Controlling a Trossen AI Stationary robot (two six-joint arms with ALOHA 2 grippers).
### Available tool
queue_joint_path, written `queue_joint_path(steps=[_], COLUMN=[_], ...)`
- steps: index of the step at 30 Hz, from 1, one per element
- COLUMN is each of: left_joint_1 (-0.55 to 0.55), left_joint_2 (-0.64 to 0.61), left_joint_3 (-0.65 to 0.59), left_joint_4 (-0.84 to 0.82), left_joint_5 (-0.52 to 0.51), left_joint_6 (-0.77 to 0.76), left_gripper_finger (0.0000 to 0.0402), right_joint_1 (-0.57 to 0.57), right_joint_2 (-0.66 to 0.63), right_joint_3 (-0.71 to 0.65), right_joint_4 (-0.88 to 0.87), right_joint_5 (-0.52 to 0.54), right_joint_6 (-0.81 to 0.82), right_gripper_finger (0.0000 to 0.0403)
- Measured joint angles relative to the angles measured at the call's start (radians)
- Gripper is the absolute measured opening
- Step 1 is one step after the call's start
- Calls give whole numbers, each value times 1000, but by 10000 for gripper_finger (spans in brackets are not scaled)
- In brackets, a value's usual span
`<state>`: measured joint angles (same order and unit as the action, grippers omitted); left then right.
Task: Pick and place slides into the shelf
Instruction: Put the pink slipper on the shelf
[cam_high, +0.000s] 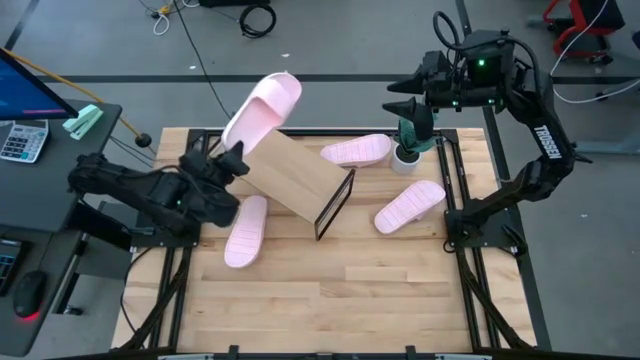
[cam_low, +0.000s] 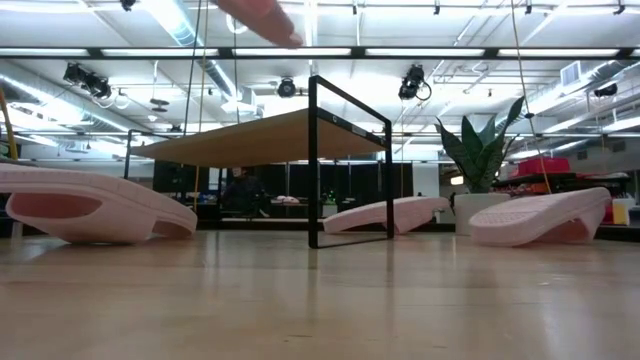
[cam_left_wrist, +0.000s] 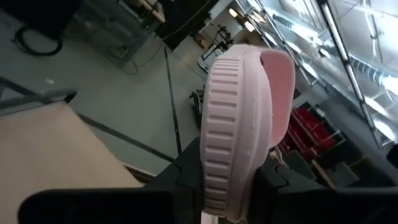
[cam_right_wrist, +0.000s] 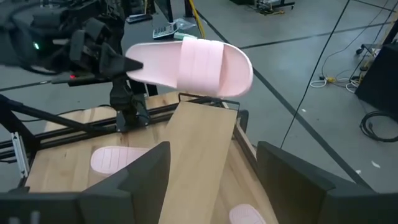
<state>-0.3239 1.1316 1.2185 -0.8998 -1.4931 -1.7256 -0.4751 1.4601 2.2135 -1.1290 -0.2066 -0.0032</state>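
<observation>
The left gripper (cam_high: 228, 158) hovered over the far-left part of the desk (cam_high: 330, 300), its fingers (cam_left_wrist: 186, 180) clamped on the heel end of one pink slide (cam_high: 262, 108), which it held raised in the air — sole edge up in the left wrist view, strap to one side — above and just beyond the far end of the shelf (cam_high: 295, 175). The shelf stood near the middle of the desk, turned at an angle, its light wooden plank top running from the left gripper toward its black wire end frame (cam_high: 336, 205) on the nearer right side. From the right wrist view the held slide hung over the shelf's far end, apart from the plank. Three more slides lay on the desk: one (cam_high: 246, 230) just beside the shelf on its left and near the left arm, one (cam_high: 356, 150) beyond the shelf toward the far edge, and one (cam_high: 410, 206) to the right of the end frame. A small potted plant (cam_high: 407, 152) stood at the far right of the desk, between those last two slides. The right gripper (cam_high: 405, 103) waited above the far-right corner, near the plant, its fingers (cam_right_wrist: 146, 177) spread apart and holding nothing.
</observation>
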Motion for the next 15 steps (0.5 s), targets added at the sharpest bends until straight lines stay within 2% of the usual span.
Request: queue_joint_path(steps=[7,15], left_joint_1=[20,21], left_joint_2=[-1,-17], left_joint_3=[-91,-256], left_joint_4=[-71,-120], left_joint_5=[-22,30], left_joint_6=[-210,-432], left_gripper_finger=[76,76], right_joint_1=[0,0], right_joint_2=[0,0], right_joint_3=[0,0], right_joint_4=[-9,-40], right_joint_5=[0,0], right_joint_6=[24,38], right_gripper_finger=[241,240])
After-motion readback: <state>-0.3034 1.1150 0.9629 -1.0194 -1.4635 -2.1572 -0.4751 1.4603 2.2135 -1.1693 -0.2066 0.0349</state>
